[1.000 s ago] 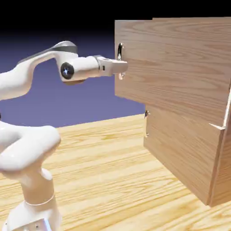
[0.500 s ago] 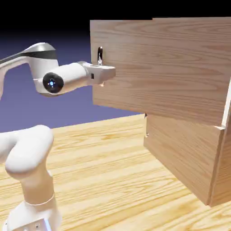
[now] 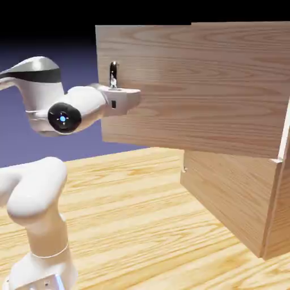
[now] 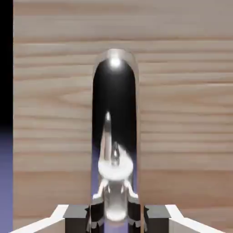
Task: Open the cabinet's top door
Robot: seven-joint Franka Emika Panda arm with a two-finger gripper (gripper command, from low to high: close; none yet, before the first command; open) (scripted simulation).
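Dark, glossy and metallic, the upright bar handle (image 4: 114,104) runs lengthwise between the tool's (image 4: 115,218) clenched grey tips, near the free edge of the pale wood-grain top door (image 3: 170,96).

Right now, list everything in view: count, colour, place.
Large box-shaped cabinet: 1, light brown wood grain, on the table at the exterior view's right.
Upper wooden door panel: 1, light brown, swung out from the cabinet toward the exterior view's left.
Shiny metal bar handle: 1, silver with dark reflections, upright near the upper door's free edge.
Lower wooden door panel: 1, light brown, below the upper one, closed.
Lower metal handle: 1, silver, at the lower door's far edge, mostly hidden.
Wood-grain table: 1, pale yellow, under everything.
Backdrop: 1, blue-violet, fading to black at top.
Robot arm: 1, white, at the exterior view's left.
Two-finger gripper: 1, grey fingertips, closed on the upper handle.
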